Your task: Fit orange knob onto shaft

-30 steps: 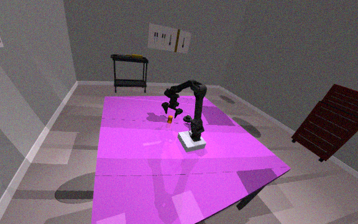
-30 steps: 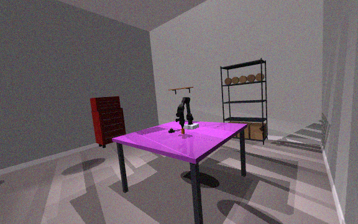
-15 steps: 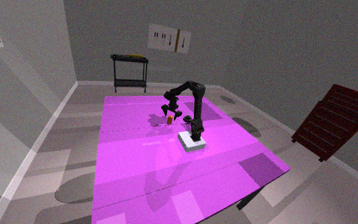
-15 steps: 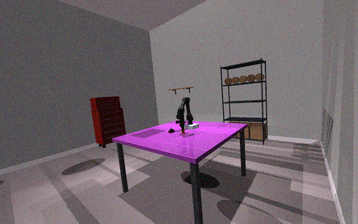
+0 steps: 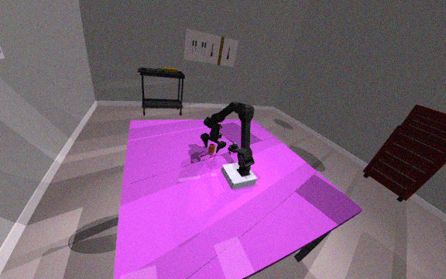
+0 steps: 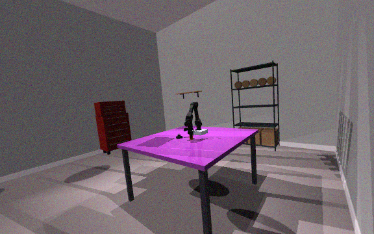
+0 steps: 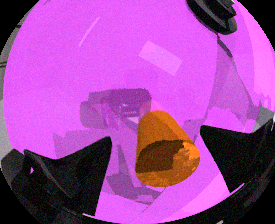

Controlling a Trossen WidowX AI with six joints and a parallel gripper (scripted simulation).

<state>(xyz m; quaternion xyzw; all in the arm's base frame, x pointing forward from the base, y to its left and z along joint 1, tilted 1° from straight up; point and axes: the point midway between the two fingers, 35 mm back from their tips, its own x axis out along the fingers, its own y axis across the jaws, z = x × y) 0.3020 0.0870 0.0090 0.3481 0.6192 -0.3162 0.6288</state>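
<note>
Btw. fingertips, nr. 6 o'clock, wrist view: orange knob (image 5: 211,149) (image 6: 191,138) (image 7: 162,135);
Gripper (image 5: 213,146) (image 6: 190,138) (image 7: 156,134): spread, unloaded;
Knob axis: approx. upright

A red cabinet (image 5: 420,149) (image 6: 113,125) stands near gray walls.

Blk arm (image 5: 245,132) (image 6: 196,112), blk hand (image 5: 213,146) (image 7: 156,134) w/ pointed fingers.

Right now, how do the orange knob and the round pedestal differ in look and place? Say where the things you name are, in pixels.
The knob (image 5: 211,149) (image 6: 191,138) (image 7: 160,127) is orange; the pedestal (image 5: 233,147) (image 6: 179,136) (image 7: 213,16) is black.
The knob sits between the open gripper's (image 5: 213,146) (image 7: 156,134) fingers, ungrasped; the pedestal lies outside them.
Both stand on the magenta table (image 5: 176,217) (image 6: 203,156) (image 7: 48,60).
</note>
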